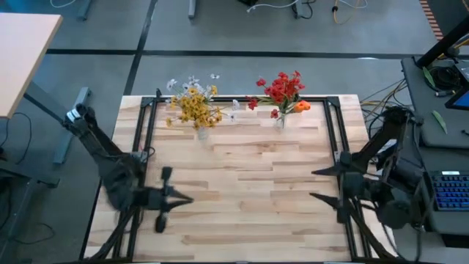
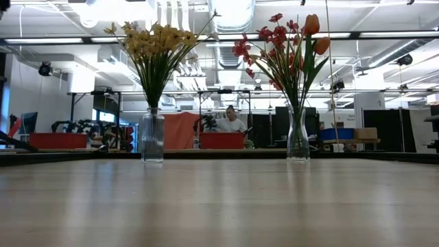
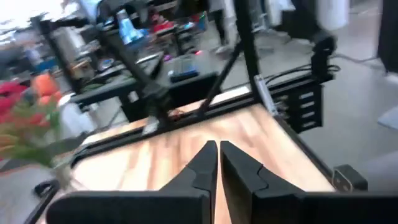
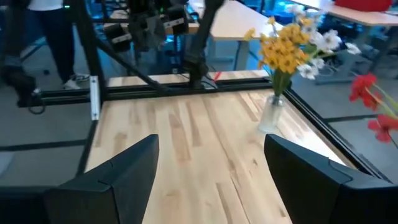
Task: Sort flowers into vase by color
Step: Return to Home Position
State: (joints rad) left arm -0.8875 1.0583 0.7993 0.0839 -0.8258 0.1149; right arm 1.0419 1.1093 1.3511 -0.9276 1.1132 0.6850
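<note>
Two clear glass vases stand on their bases near the table's far edge. The left vase [image 1: 203, 133] [image 2: 152, 137] [image 4: 271, 114] holds yellow and white flowers [image 1: 196, 107] [image 2: 155, 42] [image 4: 287, 45]. The right vase [image 1: 280, 121] [image 2: 298, 134] holds red and orange flowers [image 1: 283, 89] [image 2: 288, 45] [image 3: 25, 106] [image 4: 372, 104]. My left gripper [image 1: 191, 198] [image 3: 218, 149] hovers over the table's near left part, shut, with nothing between its fingers. My right gripper [image 1: 314, 184] [image 4: 211, 155] hovers over the near right part, open and holding nothing. Both grippers point toward the table's middle.
Black frame rails [image 1: 242, 103] run along the table's far edge and down both sides [image 1: 143, 139] [image 1: 338, 132]. Bare wood [image 1: 249, 183] lies between the two grippers. A keyboard [image 1: 448, 192] sits beyond the right edge. A person [image 2: 232, 121] sits far behind the table.
</note>
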